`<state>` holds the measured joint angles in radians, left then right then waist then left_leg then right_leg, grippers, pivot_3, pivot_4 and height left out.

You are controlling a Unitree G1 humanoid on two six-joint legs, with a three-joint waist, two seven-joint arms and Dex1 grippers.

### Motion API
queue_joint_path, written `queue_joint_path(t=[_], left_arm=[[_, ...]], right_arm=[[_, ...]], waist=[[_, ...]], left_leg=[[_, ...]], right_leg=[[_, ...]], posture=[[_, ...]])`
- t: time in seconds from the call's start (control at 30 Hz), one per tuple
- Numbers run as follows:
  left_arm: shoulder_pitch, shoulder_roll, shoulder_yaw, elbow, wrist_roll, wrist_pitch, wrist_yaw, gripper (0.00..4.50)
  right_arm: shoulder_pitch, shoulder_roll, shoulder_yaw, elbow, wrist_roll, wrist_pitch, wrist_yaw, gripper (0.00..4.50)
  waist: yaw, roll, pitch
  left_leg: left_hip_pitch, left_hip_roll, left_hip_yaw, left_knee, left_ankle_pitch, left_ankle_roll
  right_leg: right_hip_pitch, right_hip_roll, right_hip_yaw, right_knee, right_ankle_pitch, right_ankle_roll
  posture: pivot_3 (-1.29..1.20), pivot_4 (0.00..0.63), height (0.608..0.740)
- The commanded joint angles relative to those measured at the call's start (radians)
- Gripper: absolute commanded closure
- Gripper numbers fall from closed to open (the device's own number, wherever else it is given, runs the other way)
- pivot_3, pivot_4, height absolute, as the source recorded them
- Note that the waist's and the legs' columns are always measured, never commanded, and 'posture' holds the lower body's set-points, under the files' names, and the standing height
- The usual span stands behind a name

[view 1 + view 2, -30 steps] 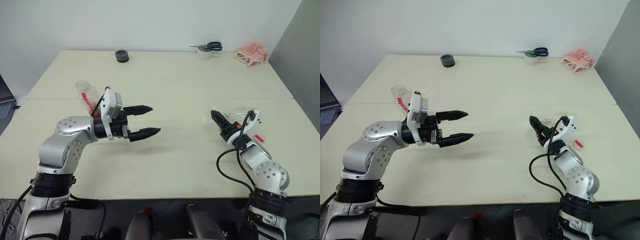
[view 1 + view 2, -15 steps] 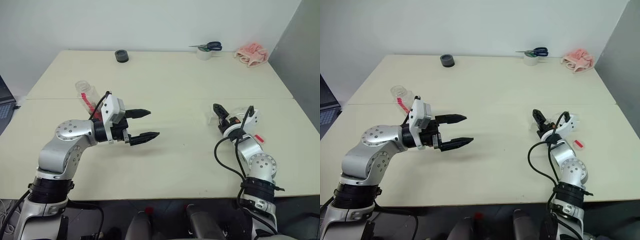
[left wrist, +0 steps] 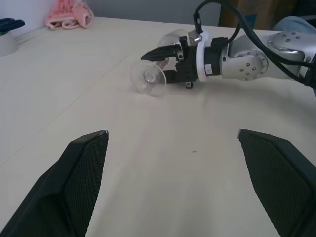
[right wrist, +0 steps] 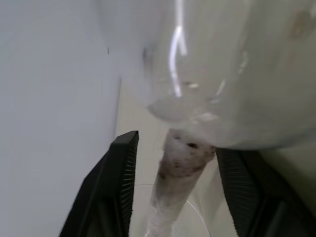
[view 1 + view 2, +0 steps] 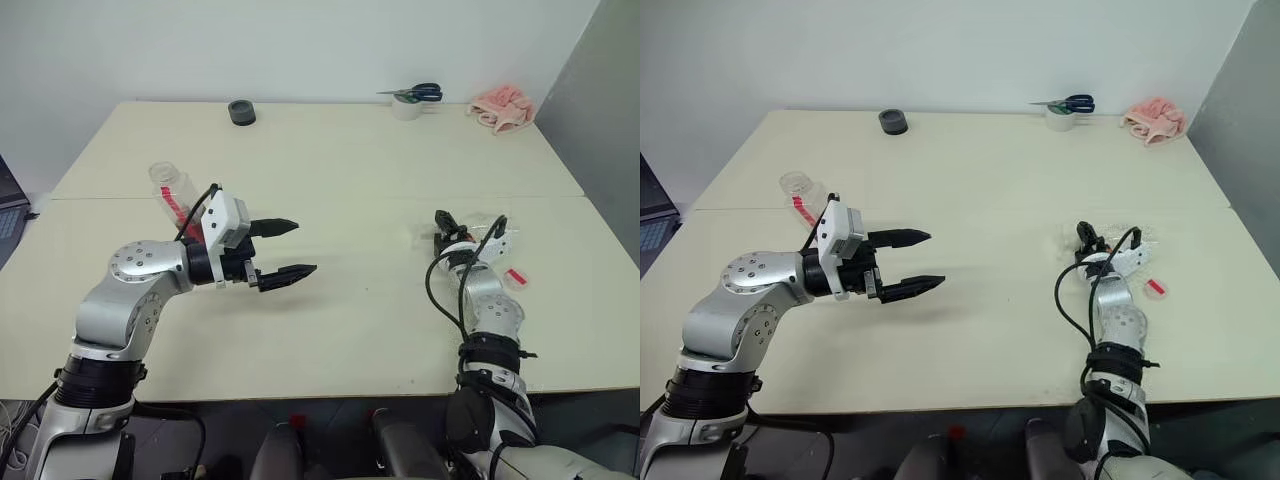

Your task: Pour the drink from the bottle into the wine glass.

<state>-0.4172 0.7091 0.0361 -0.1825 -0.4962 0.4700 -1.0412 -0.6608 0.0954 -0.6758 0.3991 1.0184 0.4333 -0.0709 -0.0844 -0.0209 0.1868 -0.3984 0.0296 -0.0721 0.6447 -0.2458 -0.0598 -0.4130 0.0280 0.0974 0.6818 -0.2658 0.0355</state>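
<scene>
The wine glass (image 3: 148,79) lies on its side on the right part of the table, its round foot toward the middle. My right gripper (image 3: 155,66) reaches along the table and straddles its stem (image 4: 180,163). A gap shows on each side of the stem, so the gripper is open. The clear bowl (image 4: 222,74) lies just beyond the fingers. The bottle (image 5: 172,188), clear with a red label strip, leans behind my left arm at the far left. I cannot make out the drink in it. My left gripper (image 5: 306,247) hovers open and empty over the table.
A small red and white item (image 5: 515,276) lies right of my right arm. Along the far edge are a black roll (image 5: 241,112), a white tape roll (image 5: 406,108) with scissors (image 5: 422,93) on it, and a pink cloth (image 5: 503,108). A grey wall bounds the right.
My right arm has stretched forward and rolled its wrist, bringing its fingers in around the glass's stem. The left arm has stayed put.
</scene>
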Motion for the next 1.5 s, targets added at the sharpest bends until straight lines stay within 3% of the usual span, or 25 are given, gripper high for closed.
queue_joint_path(t=[0.03, 0.13, 0.23, 0.47, 0.63, 0.8, 0.93, 1.5], left_arm=[[0.005, 0.019, 0.029, -0.023, 0.003, -0.021, 0.003, 0.00], [0.008, 0.019, 0.027, -0.024, 0.005, -0.024, 0.008, 0.00], [0.013, 0.020, 0.033, -0.024, 0.006, -0.024, 0.017, 0.00], [0.076, 0.038, 0.101, -0.043, -0.001, -0.008, 0.060, 0.00], [0.164, 0.039, 0.158, -0.106, -0.017, 0.015, 0.110, 0.00], [0.243, 0.038, 0.217, -0.192, -0.051, 0.053, 0.163, 0.00], [0.324, 0.048, 0.288, -0.264, -0.073, 0.085, 0.194, 0.00], [0.445, 0.057, 0.364, -0.357, -0.093, 0.105, 0.281, 0.00]], right_arm=[[-0.002, 0.003, -0.026, 0.011, 0.035, -0.038, -0.028, 3.37], [-0.007, 0.003, -0.027, 0.003, 0.058, -0.043, -0.047, 4.27], [-0.002, -0.012, 0.068, -0.079, -0.002, -0.025, -0.012, 4.30], [-0.001, -0.158, 0.590, -0.285, -0.494, -0.116, 0.203, 4.30], [-0.051, -0.154, 0.834, -0.060, -0.843, -0.444, 0.272, 4.30], [-0.097, -0.106, 0.874, 0.222, -0.979, -0.699, 0.260, 4.30], [-0.122, -0.090, 0.871, 0.356, -1.011, -0.773, 0.287, 4.30], [-0.185, -0.045, 0.803, 0.543, -1.014, -0.759, 0.354, 4.30]], waist=[[-0.001, 0.000, 0.000], [-0.002, 0.000, 0.000], [-0.002, 0.000, 0.000], [-0.008, 0.004, 0.003], [-0.010, 0.004, 0.002], [0.004, 0.003, 0.002], [0.003, 0.002, 0.002], [-0.005, 0.002, 0.002]], left_leg=[[0.001, 0.000, 0.000, 0.000, 0.000, 0.000], [0.004, 0.000, 0.000, 0.001, 0.000, 0.000], [0.005, 0.000, 0.000, 0.000, 0.001, 0.002], [-0.004, 0.001, 0.003, -0.002, 0.001, 0.002], [-0.003, 0.003, 0.002, -0.006, 0.001, 0.002], [-0.004, 0.001, 0.002, -0.006, 0.001, 0.001], [-0.004, -0.002, 0.003, -0.003, 0.001, 0.001], [0.000, 0.001, 0.001, -0.002, 0.001, 0.001]], right_leg=[[0.001, 0.000, 0.000, 0.000, 0.000, 0.000], [0.005, 0.000, 0.000, -0.001, 0.000, 0.002], [0.005, 0.000, -0.001, -0.001, 0.000, 0.002], [-0.008, 0.000, 0.003, 0.001, 0.002, -0.001], [-0.008, 0.003, 0.002, 0.000, 0.002, -0.004], [-0.008, -0.001, 0.001, -0.001, 0.002, -0.004], [-0.007, -0.005, 0.001, -0.001, 0.003, -0.004], [-0.003, 0.000, 0.001, 0.001, 0.003, -0.004]], posture=[[0.00, 0.150, 0.740], [0.00, 0.150, 0.740], [0.00, 0.150, 0.740], [0.00, 0.150, 0.740], [0.00, 0.150, 0.740], [0.00, 0.150, 0.740], [0.00, 0.150, 0.740], [0.00, 0.150, 0.740]])
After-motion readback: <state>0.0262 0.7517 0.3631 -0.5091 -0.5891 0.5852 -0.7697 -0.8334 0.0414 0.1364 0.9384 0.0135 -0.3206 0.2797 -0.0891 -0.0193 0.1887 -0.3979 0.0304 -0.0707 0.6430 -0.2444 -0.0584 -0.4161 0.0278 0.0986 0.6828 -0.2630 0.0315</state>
